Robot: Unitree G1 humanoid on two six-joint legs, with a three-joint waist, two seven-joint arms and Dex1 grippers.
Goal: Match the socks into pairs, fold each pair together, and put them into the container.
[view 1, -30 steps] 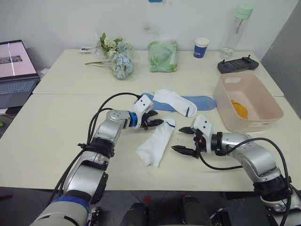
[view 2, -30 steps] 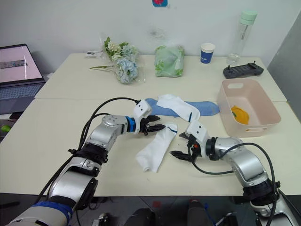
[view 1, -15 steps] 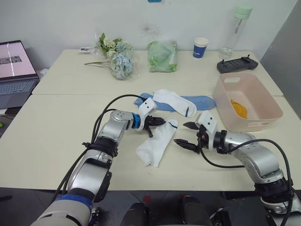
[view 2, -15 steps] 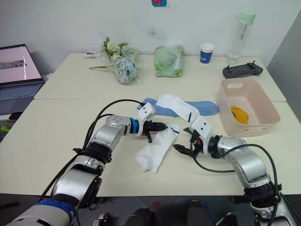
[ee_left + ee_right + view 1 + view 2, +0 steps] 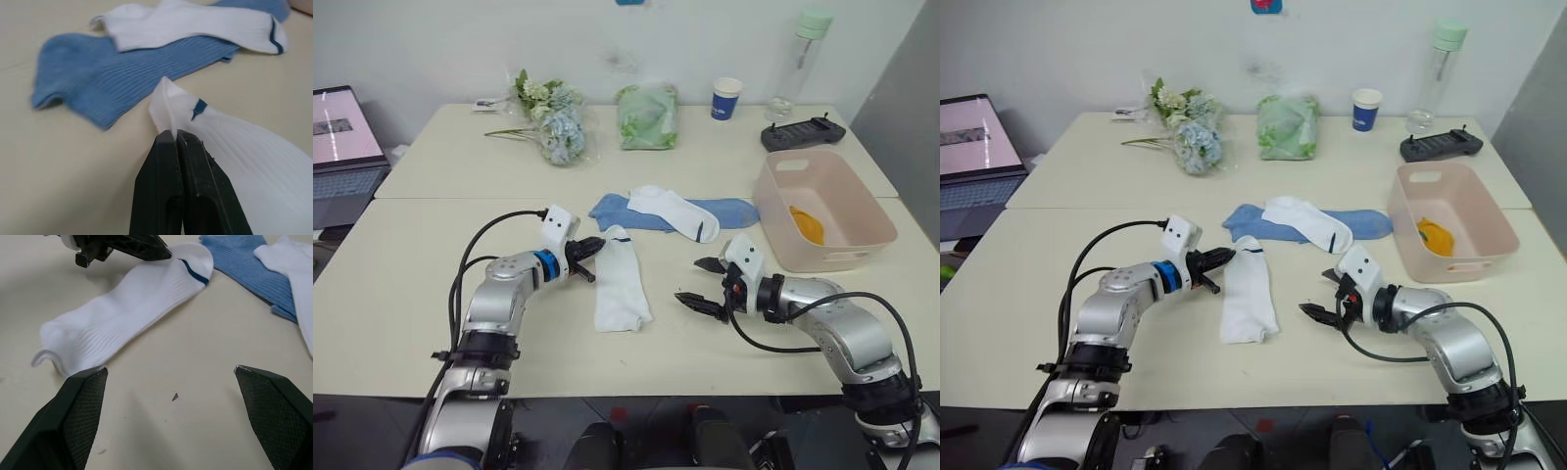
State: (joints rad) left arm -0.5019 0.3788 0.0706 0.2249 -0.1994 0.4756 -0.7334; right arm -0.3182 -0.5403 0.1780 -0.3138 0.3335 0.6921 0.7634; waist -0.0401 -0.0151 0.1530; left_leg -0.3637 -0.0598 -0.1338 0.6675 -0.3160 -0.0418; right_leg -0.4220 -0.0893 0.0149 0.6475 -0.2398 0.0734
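The left gripper (image 5: 590,247) has its two black fingers pressed together on the cuff of a white sock (image 5: 619,282) — in the left wrist view the thin edge of the cuff is pinched between the fingertips (image 5: 172,142), next to the small dark mark on the fabric. This white sock lies flat on the table (image 5: 401,284), with its cuff pointing toward the blue sock (image 5: 636,213) and its toe pointing toward the near edge of the table. The blue sock lies just behind it, stretched out sideways, and a second white sock (image 5: 677,210) rests across the top of the blue sock, with a dark stripe at its cuff. The right gripper (image 5: 701,282) is to the right of the held white sock, close to the table surface but apart from the sock; its fingers are spread wide and hold nothing. The container (image 5: 826,210), a pale pink tub, stands to the right of the blue sock, beyond the right gripper, and a mustard-yellow sock (image 5: 811,225) lies inside it. Farther from the blue sock, near the wall, there are a bunch of flowers (image 5: 551,119), a green cloth bundle (image 5: 648,115), a paper cup (image 5: 726,98), a bottle (image 5: 797,61) and a black controller (image 5: 805,132) — and a laptop (image 5: 342,157) is at the far left side.
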